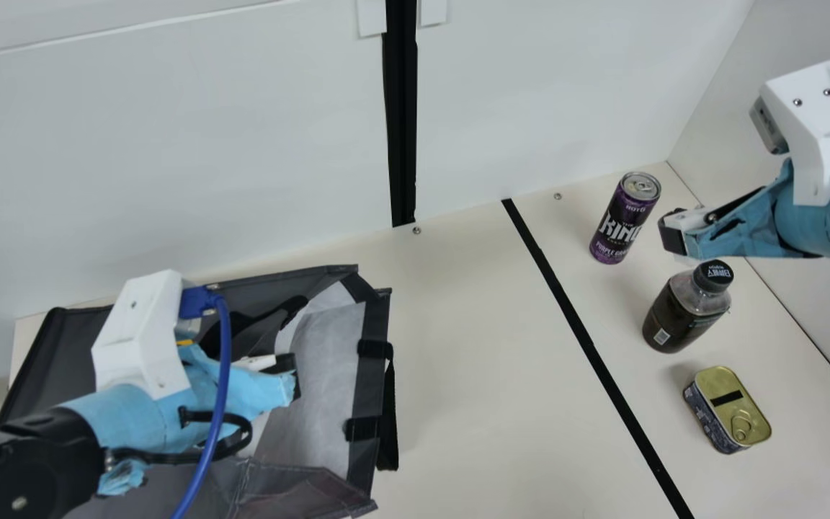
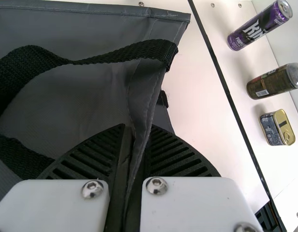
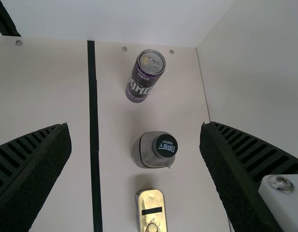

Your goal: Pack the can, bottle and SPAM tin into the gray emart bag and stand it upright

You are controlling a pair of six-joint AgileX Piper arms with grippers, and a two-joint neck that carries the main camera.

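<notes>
left gripper (image 1: pixel 289 373) pinches bag (image 1: pixel 325 375); bottle (image 1: pixel 680 316) upright, cap up.

It looks like a robotics lab: smooth white upright panels (image 1: pixel 170 144) beyond a cream table (image 1: pixel 458 375) with a straight black strip (image 1: pixel 588 340), a blue-wrapped left robot arm (image 1: pixel 127 414) and matching right robot arm (image 1: pixel 829 216) above.

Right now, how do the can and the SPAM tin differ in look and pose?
The can is purple, while the SPAM tin shows a gold lid. The can is tall and round; the SPAM tin is low and box-shaped, with rounded corners. Both stand on the table, outside the bag, with pull tabs on top.
</notes>
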